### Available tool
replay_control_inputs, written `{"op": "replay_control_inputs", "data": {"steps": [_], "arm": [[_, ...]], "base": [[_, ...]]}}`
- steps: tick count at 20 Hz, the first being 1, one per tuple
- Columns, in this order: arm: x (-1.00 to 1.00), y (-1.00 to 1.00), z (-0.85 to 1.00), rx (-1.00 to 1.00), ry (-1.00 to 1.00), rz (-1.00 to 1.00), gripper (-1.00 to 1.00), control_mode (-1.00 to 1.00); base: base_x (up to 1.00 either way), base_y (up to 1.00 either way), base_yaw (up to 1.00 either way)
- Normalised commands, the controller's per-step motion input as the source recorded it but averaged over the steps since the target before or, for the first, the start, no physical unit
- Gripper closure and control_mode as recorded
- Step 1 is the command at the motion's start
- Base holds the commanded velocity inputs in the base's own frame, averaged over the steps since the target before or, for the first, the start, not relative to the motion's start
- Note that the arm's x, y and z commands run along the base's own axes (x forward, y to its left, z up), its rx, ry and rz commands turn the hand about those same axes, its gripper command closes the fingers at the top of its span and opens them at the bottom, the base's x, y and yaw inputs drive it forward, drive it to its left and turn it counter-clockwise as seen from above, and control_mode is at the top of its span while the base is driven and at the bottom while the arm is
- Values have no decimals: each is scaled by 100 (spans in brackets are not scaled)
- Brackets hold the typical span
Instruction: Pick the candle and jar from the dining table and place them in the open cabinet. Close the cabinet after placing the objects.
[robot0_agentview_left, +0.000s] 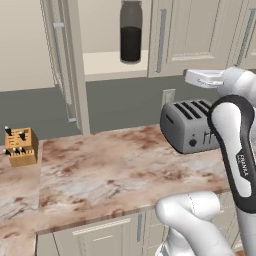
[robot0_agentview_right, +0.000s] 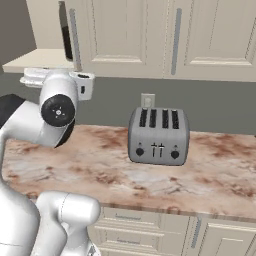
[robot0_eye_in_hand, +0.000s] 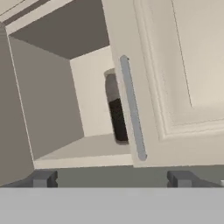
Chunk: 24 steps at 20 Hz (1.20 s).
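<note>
Arm (robot0_agentview_left: 235, 150): glossy white rounded links, dark grey-black joint bands. Small dark lettering runs along one link. Round black joint cap with pale centre mark. End effector (robot0_eye_in_hand: 111, 178): two small dark grey fingertips.

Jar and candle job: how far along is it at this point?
Done: the jar stands on the shelf of the open cabinet. In hand: nothing; the gripper is open and empty, facing the cabinet opening from in front of the shut door. Left: no candle is visible on the shelf, so it probably still needs fetching, and the swung-out door needs closing.
</note>
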Motion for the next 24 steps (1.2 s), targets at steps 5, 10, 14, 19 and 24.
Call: {"op": "replay_control_inputs", "data": {"steps": [5,10,14,19,24], "arm": [[0,71,-10,-35,-7,-5,-100,-100],[0,42,-11,-32,-7,-7,-100,-100],[-2,-3,-3,-12,-15,-2,-100,-100],[3,5,-2,-14,-21,-6,-100,-100],[-4,0,-2,-10,-30,-23,-100,-100]], "base": [[0,0,0],[0,0,0],[0,0,0],[0,0,0],[0,0,0]]}}
